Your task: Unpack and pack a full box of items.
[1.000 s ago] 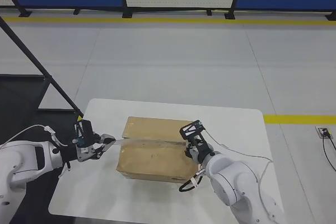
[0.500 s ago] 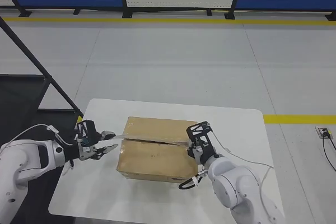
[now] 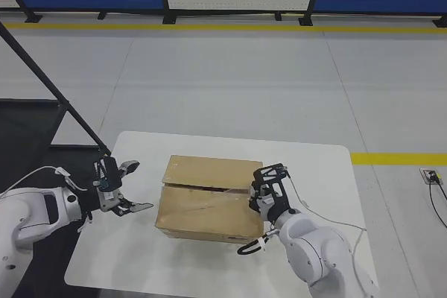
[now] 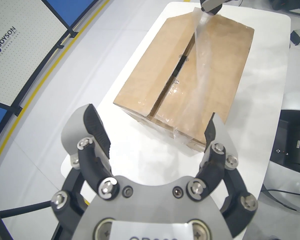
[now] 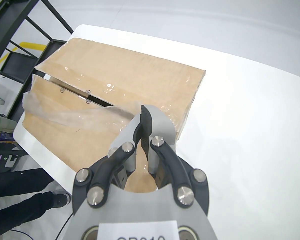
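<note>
The left pincer (image 3: 139, 185) is hanging spread and empty just off the left end of the box (image 3: 208, 201). The box is sitting on the white desk (image 3: 320, 171), its top gaping slightly along the middle. A loose clear tape strip (image 5: 72, 118) is trailing across the box top, and the right pincer (image 5: 143, 116) is pinching it at the box's right end. Unsealing looks nearly finished; next, the strip likely needs pulling clear. The roomiest bare desk is lying right of the box.
</note>
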Robot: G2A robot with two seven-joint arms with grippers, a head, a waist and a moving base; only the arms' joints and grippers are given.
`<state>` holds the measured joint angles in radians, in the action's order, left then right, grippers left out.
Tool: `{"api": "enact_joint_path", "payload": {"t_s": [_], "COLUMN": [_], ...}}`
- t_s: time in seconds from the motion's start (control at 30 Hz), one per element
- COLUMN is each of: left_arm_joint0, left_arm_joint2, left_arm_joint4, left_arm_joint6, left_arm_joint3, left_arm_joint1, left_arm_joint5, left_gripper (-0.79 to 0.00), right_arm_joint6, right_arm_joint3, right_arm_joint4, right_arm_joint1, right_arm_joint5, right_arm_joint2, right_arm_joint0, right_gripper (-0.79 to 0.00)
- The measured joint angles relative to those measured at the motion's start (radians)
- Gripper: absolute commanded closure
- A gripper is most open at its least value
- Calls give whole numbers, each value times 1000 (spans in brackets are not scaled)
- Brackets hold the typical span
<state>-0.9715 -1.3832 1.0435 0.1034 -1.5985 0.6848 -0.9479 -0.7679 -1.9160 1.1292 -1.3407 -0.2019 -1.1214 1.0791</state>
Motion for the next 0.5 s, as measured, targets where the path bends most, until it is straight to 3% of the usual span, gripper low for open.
{"api": "enact_joint_path", "payload": {"t_s": [0.1,0.23,0.33,0.5], "left_arm_joint0": [-23,-47,-67,-68], "left_arm_joint2": [-4,17,41,96], "left_arm_joint4": [-104,-312,-529,-955], "left_arm_joint6": [16,137,244,535], "left_arm_joint3": [22,46,80,152], "left_arm_joint1": [6,10,12,8], "left_arm_joint5": [81,140,149,183], "left_gripper": [-785,-785,-785,-785], "right_arm_joint6": [40,67,97,122], "right_arm_joint3": [-4,-1,5,26], "right_arm_joint4": [-37,-70,-100,-121], "right_arm_joint1": [-3,-5,-7,-8], "right_arm_joint5": [-5,2,23,49], "right_arm_joint2": [-6,-14,-18,-24], "right_arm_joint0": [17,27,30,30], "right_gripper": [0,0,0,0]}}
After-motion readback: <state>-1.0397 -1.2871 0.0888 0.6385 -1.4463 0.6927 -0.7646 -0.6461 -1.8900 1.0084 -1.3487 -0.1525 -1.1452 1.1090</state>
